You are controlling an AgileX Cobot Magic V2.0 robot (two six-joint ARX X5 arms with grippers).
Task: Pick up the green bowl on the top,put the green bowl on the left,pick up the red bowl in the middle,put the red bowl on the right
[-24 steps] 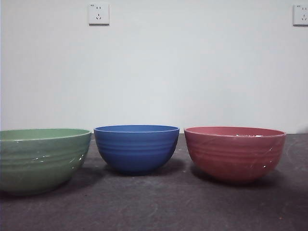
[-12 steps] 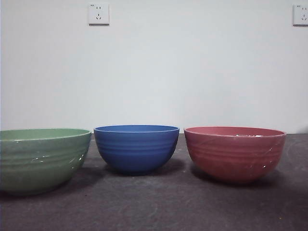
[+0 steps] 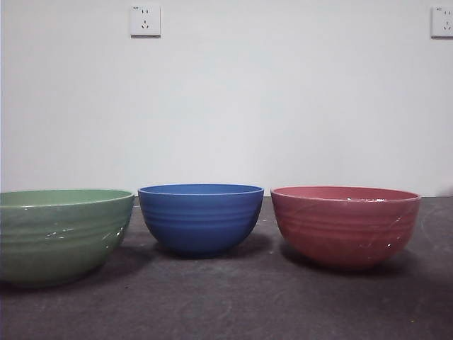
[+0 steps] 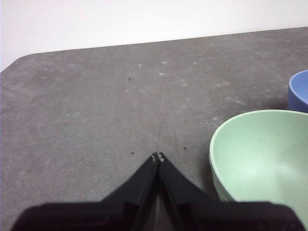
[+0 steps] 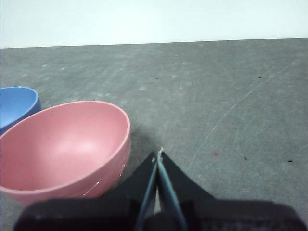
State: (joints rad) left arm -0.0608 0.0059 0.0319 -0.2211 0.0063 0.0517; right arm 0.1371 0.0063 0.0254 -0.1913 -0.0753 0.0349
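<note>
Three bowls stand apart in a row on the dark table. The green bowl [image 3: 60,234] is at the left, upright and empty [image 4: 262,159]. At the right sits the red bowl [image 3: 345,225], also upright and empty [image 5: 65,149]. My left gripper [image 4: 158,157] is shut with nothing in it, hanging over bare table beside the green bowl. My right gripper [image 5: 159,153] is shut and empty too, close beside the red bowl. Neither gripper shows in the front view.
A blue bowl [image 3: 201,218] stands in the middle between the other two; its edge shows in both wrist views [image 4: 299,91] [image 5: 17,106]. The grey table's rounded corner [image 4: 19,60] lies beyond the left gripper. A white wall with sockets [image 3: 145,20] rises behind.
</note>
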